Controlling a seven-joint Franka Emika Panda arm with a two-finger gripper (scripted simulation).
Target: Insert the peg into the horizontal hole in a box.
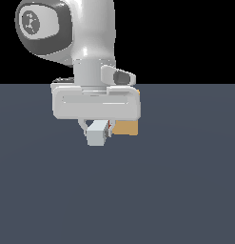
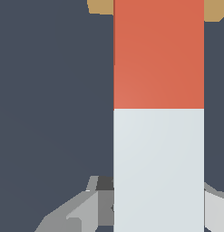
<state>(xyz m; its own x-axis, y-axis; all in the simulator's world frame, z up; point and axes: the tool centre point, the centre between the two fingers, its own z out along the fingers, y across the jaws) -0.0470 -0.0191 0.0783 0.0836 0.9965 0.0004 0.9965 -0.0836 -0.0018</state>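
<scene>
Peg (image 2: 158, 113) status: held by the gripper (image 1: 97, 129), with the fingers pinching the white half near its rear end. In the wrist view the finger (image 2: 77, 210) on one side lies against the white section, and the red-orange half extends forward toward the box (image 1: 125, 127). In the exterior view only the pale end face of the peg faces the camera, with a thin sliver of red visible beside it.

The box sits on the dark grey floor (image 1: 185, 190) just behind the gripper, toward the exterior view's right. In the wrist view its tan corners (image 2: 100, 6) show on either side of the red tip. The hole is not visible in either view, because the peg covers it. Whether the tip has already entered the hole cannot be determined.

Judged risks from this state:
- Lateral or height offset. If the red tip is not centred on the opening, it strikes the box face and pushes the box away.
- Tilt. A grip near the rear of a long bar allows the front to droop, so it may jam against the hole's edge.
- Slip. Contact force could drive the peg backward through the fingers.
</scene>
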